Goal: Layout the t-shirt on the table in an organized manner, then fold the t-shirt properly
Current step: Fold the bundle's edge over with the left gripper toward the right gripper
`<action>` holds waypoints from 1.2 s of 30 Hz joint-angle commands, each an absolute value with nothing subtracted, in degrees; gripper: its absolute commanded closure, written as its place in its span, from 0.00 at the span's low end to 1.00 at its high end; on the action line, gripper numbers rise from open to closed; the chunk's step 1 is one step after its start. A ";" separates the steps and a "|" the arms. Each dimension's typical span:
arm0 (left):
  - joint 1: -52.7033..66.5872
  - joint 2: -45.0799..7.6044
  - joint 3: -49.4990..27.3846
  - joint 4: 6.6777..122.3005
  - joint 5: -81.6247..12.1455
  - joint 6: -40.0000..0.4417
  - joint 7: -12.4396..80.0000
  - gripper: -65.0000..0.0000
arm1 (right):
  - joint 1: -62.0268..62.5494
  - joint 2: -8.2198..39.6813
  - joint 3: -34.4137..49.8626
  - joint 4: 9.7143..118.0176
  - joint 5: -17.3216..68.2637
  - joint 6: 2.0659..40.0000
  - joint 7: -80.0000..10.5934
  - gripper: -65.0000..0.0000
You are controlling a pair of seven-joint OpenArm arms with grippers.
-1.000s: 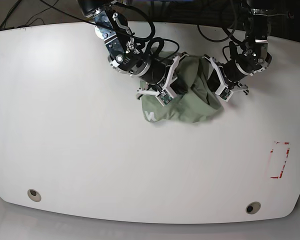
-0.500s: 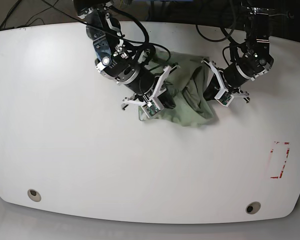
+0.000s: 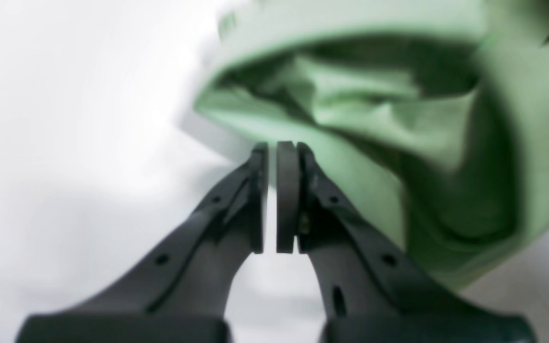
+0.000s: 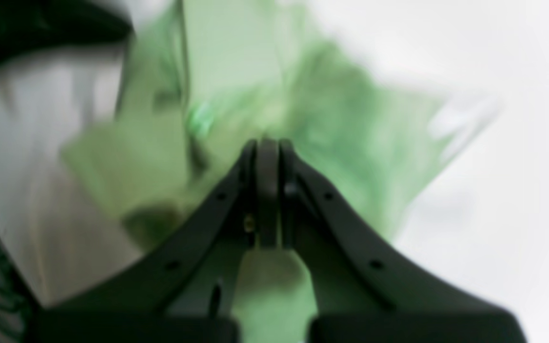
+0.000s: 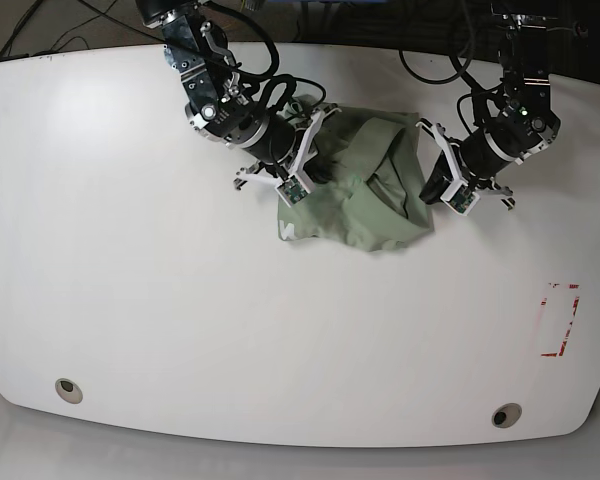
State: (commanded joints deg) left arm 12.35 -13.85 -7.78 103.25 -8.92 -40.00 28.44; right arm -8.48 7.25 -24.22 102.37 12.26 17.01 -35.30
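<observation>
The pale sage-green t-shirt lies bunched and wrinkled on the white table, near its far middle. My right gripper is at the shirt's left part, and in the right wrist view it is shut with blurred green cloth around its tips. My left gripper is at the shirt's right edge. In the left wrist view its fingers are pressed nearly together where a cloth fold meets the tips. Both wrist views are blurred.
Two round grey grommets sit near the table's front edge. Red tape marks are at the right. Black cables hang over the far edge behind the arms.
The right gripper has moved up and left, the left gripper right. The shirt between them is still bunched and wrinkled.
</observation>
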 joint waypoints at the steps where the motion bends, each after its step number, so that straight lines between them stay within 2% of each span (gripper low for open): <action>1: 12.35 -13.85 -8.04 103.52 -8.92 -40.00 28.88 0.96 | -8.40 7.25 -25.10 101.93 12.26 16.92 -35.03 1.00; 9: 11.56 -13.85 -10.95 107.03 -8.92 -40.00 31.34 0.96 | -7.78 6.11 -34.15 102.55 12.44 16.66 -34.86 1.00; 13: 10.95 -13.85 -11.56 107.56 -8.92 -40.00 31.34 0.96 | -7.16 5.23 -36.53 105.71 12.35 16.57 -38.55 1.00; 20: 10.33 -13.85 -14.46 108.70 -9.01 -40.00 31.25 0.96 | -5.67 4.26 -36.18 112.48 12.26 16.57 -41.71 1.00; 27: 10.77 -13.41 -15.16 111.69 -9.63 -40.00 31.34 0.96 | -2.33 5.67 -32.31 111.60 12.35 16.57 -41.71 1.00; 33: 13.85 -13.41 -12.18 111.52 -13.49 -40.00 31.34 0.96 | 1.63 6.73 -31.52 107.30 12.26 16.66 -40.13 1.00; 36: 16.66 -13.41 -8.04 111.60 -13.58 -40.00 30.90 0.96 | 3.30 7.87 -31.52 105.45 12.26 16.66 -38.73 1.00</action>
State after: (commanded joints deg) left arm 16.66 -13.41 -8.04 111.60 -13.58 -40.00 30.90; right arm 3.30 7.87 -31.52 105.45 12.26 16.66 -38.73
